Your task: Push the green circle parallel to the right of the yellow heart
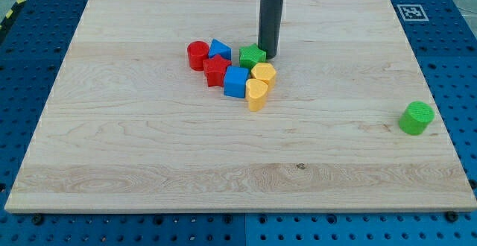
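Observation:
The green circle (415, 118) sits alone near the board's right edge, far from the other blocks. The yellow heart (256, 95) lies at the lower right of a cluster in the upper middle of the board. My tip (267, 55) rests at the cluster's upper right, right next to a green star-shaped block (252, 55) and just above a yellow block (264, 73). The tip is far to the left of the green circle.
The cluster also holds a red cylinder (197, 54), a blue triangle block (219, 49), a red star-shaped block (217, 71) and a blue block (236, 82). The wooden board (149, 149) lies on a blue perforated table, with a marker tag (410, 12) at its top right corner.

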Controlling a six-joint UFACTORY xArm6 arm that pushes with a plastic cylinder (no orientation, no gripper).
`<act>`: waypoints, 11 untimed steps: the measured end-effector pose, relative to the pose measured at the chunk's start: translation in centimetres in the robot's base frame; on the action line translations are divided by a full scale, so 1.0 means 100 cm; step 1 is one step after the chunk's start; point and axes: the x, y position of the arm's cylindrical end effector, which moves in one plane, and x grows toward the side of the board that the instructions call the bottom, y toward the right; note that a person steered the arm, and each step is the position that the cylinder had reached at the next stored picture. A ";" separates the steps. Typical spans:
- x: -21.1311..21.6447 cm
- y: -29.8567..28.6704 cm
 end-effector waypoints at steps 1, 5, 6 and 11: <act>-0.011 0.045; 0.098 0.293; 0.128 0.300; 0.096 0.123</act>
